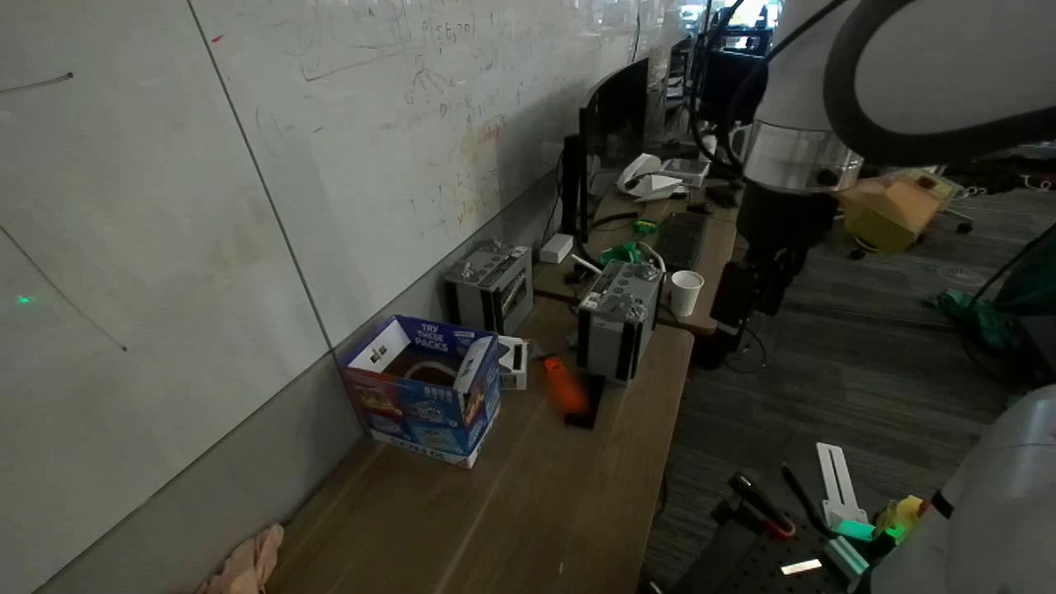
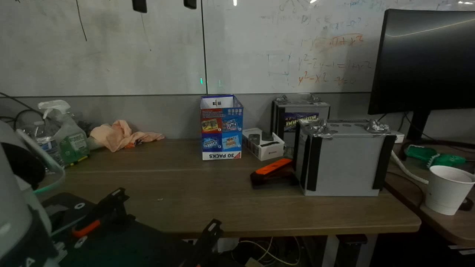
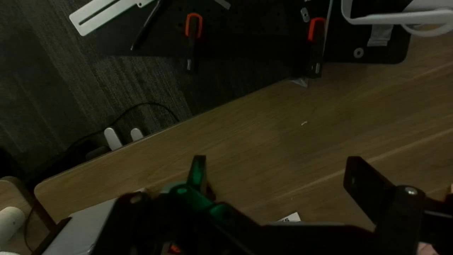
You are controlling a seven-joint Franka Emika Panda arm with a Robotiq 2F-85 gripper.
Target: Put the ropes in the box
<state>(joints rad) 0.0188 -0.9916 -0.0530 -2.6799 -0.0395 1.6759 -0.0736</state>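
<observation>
The blue box stands upright on the wooden table against the whiteboard wall, open at the top, with white and red printed patches. It also shows in an exterior view, and a white corner of it shows at the bottom of the wrist view. A pale curved loop of the ropes shows inside the box; the rest is hidden by its walls. My gripper is open and empty, raised above the table and apart from the box. Its two separated fingertips show at the top of an exterior view.
Two grey-black devices and a small white box stand beside the blue box. An orange-and-black tool lies in front. A peach cloth, spray bottle, paper cup and thick white cord lie farther off.
</observation>
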